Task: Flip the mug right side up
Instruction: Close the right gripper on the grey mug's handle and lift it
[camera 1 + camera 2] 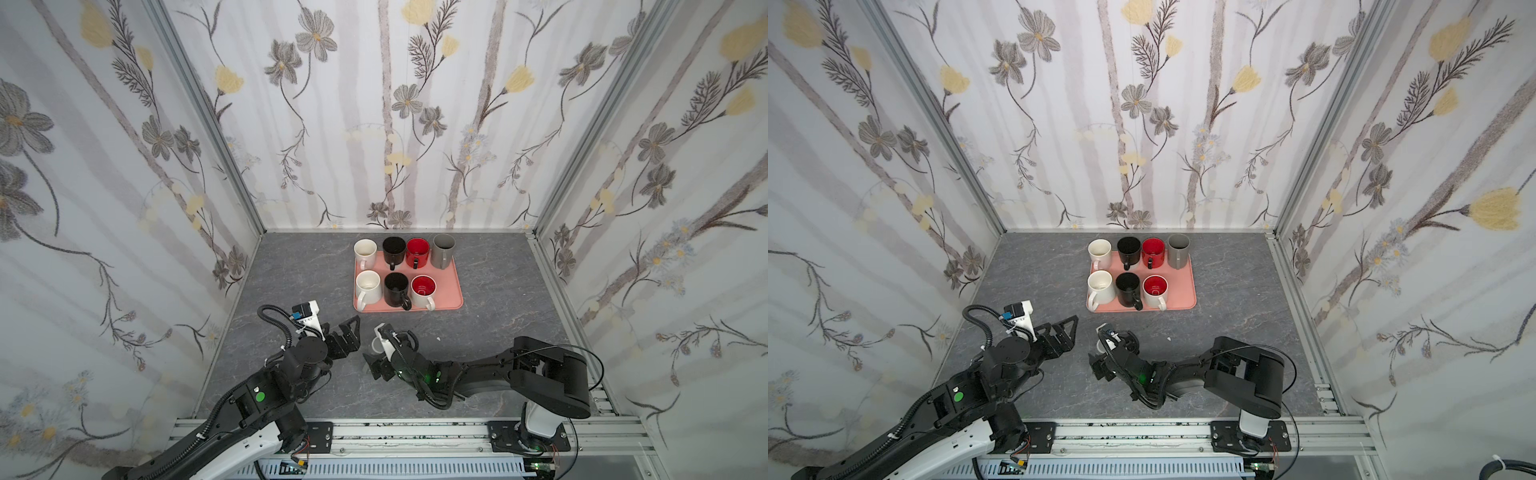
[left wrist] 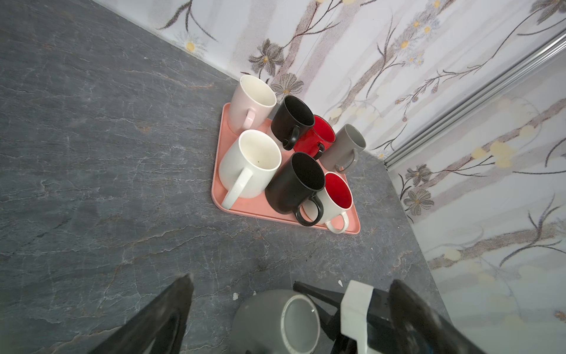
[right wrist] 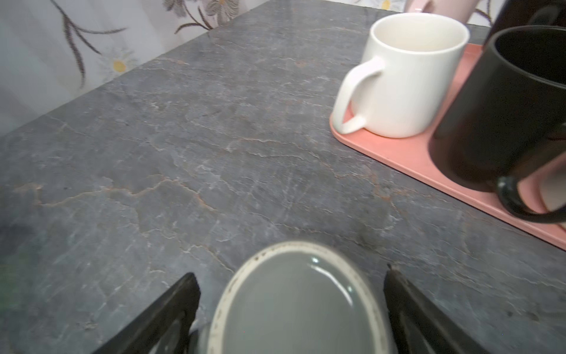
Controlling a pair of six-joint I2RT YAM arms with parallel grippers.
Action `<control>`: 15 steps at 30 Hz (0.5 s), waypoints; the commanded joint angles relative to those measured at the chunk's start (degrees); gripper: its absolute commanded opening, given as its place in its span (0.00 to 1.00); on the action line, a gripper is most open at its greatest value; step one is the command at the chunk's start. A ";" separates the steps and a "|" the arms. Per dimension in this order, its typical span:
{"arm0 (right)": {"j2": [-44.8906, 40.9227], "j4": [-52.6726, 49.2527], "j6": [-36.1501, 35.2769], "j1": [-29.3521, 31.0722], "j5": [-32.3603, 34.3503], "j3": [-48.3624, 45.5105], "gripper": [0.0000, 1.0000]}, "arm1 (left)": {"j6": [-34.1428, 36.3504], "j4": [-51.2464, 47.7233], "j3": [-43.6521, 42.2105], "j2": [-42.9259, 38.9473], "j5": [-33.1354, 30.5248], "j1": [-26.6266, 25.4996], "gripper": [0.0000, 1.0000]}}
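Grey and glazed, the mug point(image 3: 294, 306) stands upside down on the dark marbled worktop point(image 1: 299, 282). Its pale unglazed foot ring and shiny recessed base face up. It sits in front of the pink tray point(image 1: 451, 286), apart from it and nearer the robot.

The right pincer point(image 3: 290, 270) reaches in low from the right, with its two black fingers point(image 3: 171, 312) spread on either side of the mug. A sliver of worktop shows between one finger and the mug wall. On the other side the finger lies so close to the wall that contact cannot be judged. Nothing shows the mug lifted; in the left wrist view its lower edge is cut off.

The left pincer point(image 1: 351, 338) hangs just beside the mug on the left, with its fingers wide apart and nothing between them. In both top views it points toward the mug.

Seven mugs stand mouth up on the tray with their handles toward the robot. The back row has a pale pink mug point(image 2: 249, 104), a black one point(image 2: 291, 119), a red one point(image 2: 318, 138) and a grey one point(image 2: 344, 147). The front row has a white mug point(image 2: 248, 165), a black mug point(image 2: 294, 187) and a white mug with a red inside point(image 2: 337, 196).
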 commanded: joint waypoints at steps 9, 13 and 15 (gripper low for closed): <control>-9.84 1.26 0.16 -4.40 0.16 -8.39 0.99 | 6.15 9.62 -2.51 6.17 5.62 0.01 1.00; -18.40 1.01 -2.75 -5.03 -1.26 -11.39 1.00 | 8.69 12.65 -2.80 11.59 9.54 0.02 0.97; -23.47 -1.45 -2.50 -6.37 -1.50 -12.62 1.00 | 9.35 13.11 -2.27 15.38 11.18 -0.17 0.89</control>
